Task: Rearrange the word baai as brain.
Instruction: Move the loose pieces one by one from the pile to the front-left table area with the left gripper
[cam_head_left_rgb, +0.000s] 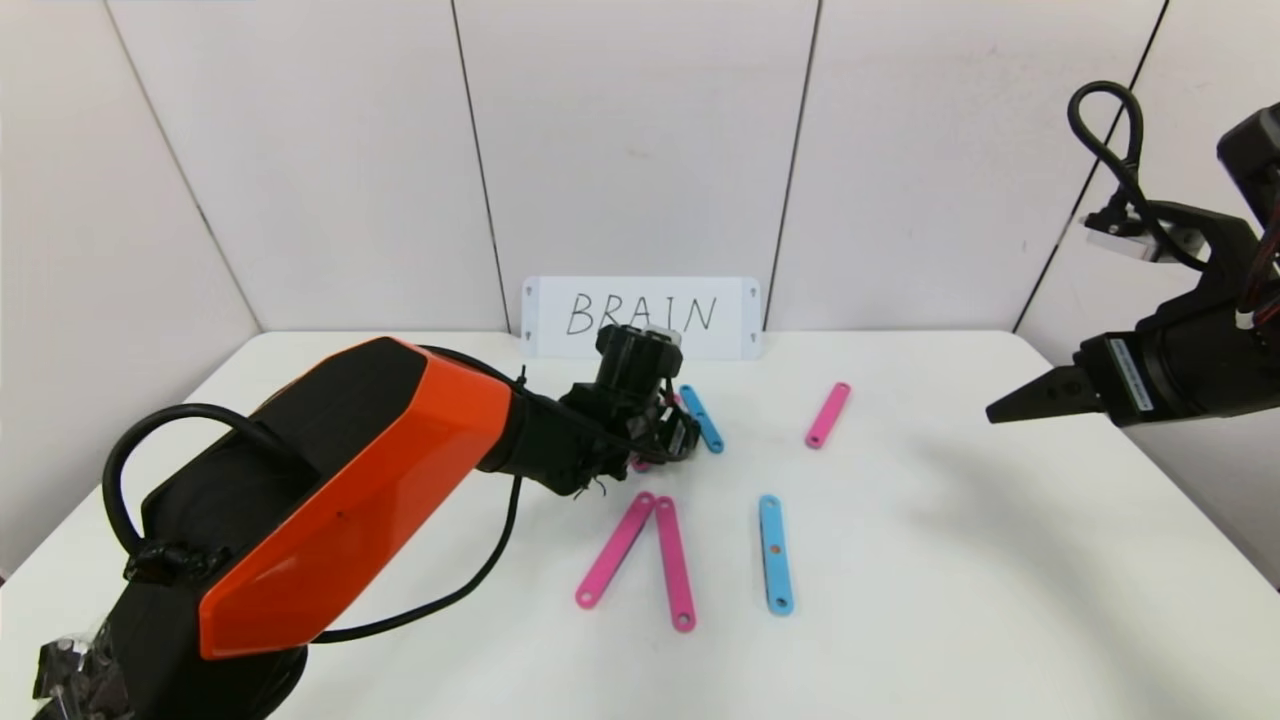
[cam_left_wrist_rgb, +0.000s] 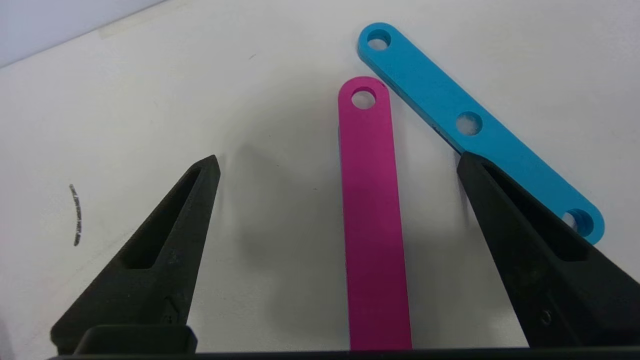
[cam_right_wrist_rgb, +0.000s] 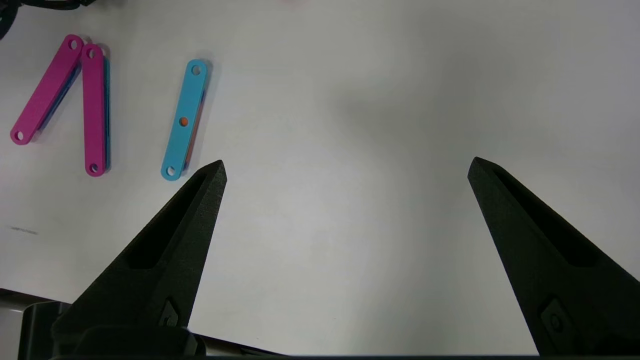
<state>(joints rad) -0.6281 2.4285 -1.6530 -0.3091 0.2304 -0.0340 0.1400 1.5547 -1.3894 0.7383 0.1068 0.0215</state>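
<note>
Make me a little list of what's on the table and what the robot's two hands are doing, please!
table: white table
card: white card reading BRAIN, at the back wall
near strips: two pink strips meeting in a V, one blue strip beside them
far strips: pink strip alone
left gripper: left gripper open, low over a pink strip beside a blue strip
right gripper: right gripper open, raised at the table's right, holding nothing

The left arm (cam_head_left_rgb: 330, 500) is clad in an orange shell over black, looped by a black cable. The right arm (cam_head_left_rgb: 1180, 370) is black, with a white label. Tapered, hollowed black jaws are seen.
</note>
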